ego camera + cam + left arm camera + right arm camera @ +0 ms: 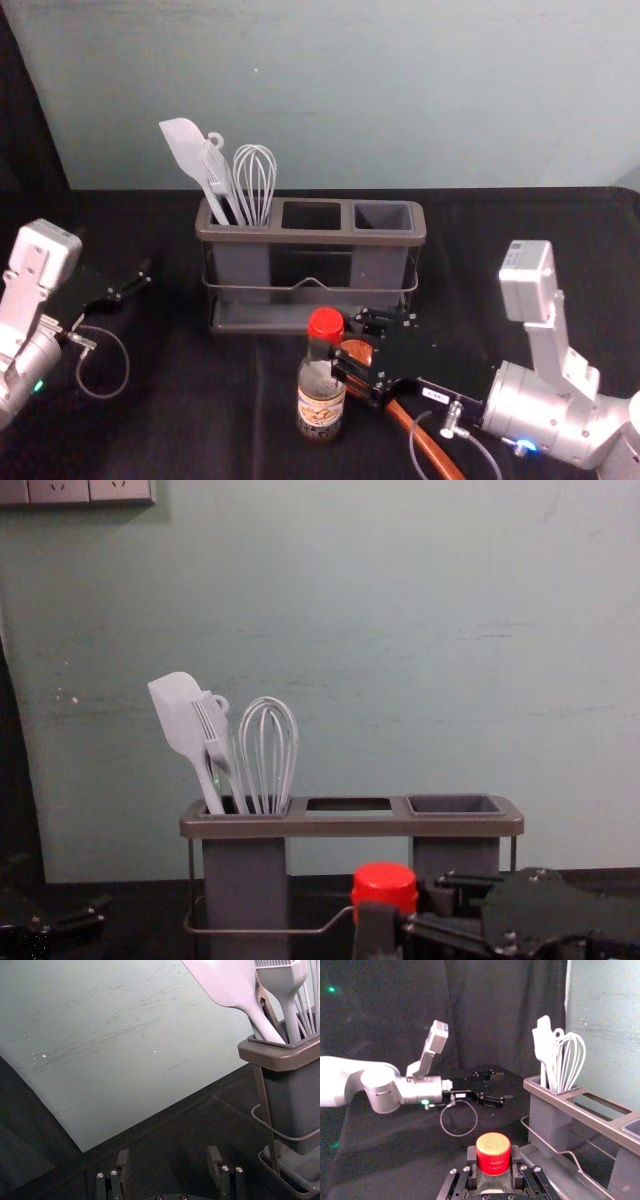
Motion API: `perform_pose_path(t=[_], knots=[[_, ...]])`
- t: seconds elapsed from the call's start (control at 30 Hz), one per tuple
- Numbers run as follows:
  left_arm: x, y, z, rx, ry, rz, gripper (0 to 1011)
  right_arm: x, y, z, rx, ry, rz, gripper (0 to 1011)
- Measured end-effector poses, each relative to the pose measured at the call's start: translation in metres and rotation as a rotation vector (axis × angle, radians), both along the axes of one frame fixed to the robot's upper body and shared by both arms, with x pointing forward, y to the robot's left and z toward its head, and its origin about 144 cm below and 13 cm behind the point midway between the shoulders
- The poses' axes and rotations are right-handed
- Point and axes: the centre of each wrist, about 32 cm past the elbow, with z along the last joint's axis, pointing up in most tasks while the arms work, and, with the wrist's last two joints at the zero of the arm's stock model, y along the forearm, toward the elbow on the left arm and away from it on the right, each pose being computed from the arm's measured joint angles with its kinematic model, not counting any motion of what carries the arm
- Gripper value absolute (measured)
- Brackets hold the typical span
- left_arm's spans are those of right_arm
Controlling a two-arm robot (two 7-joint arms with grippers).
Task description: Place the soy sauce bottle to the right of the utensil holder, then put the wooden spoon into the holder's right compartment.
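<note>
In front of the utensil holder (pixel 310 238), my right gripper (pixel 352 352) is closed around the neck of the soy sauce bottle (pixel 321 400), which stands upright with its red cap up. The right wrist view has the red cap (pixel 493 1152) between the fingers of my right gripper (pixel 493 1160). The wooden spoon (pixel 425 440) lies slanting on the table, partly hidden beneath the right gripper. The holder's right compartment (pixel 455 806) holds nothing. Off to the left of the holder is my left gripper (pixel 145 278), its fingers (pixel 216 1160) wide apart; the left wrist view also has this gripper (pixel 170 1162).
A white spatula (pixel 187 155), a brush (pixel 287 990) and a whisk (pixel 255 180) stand in the holder's left compartment. The pale wall (pixel 400 100) rises behind the black-covered table (pixel 180 430). A wire rail (pixel 300 930) runs along the holder's front.
</note>
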Motion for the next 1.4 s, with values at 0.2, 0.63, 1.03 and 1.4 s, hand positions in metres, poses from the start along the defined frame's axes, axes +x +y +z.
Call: perform_pose_path(t=[0.2,0.63,1.03,1.4], knots=[[0.0,0.0,0.0,0.0,0.0,0.0,1012,-0.007,-0.006,0.01,0.024,-0.005,0.01,380],[0.0,0.0,0.0,0.0,0.0,0.0,1011,-0.044,-0.073,0.026,0.045,-0.021,-0.059,380],[0.0,0.0,0.0,0.0,0.0,0.0,1012,-0.041,-0.126,0.027,0.021,-0.031,-0.283,378],[0.0,0.0,0.0,0.0,0.0,0.0,1012,0.003,-0.14,0.015,0.039,0.003,-0.394,378]])
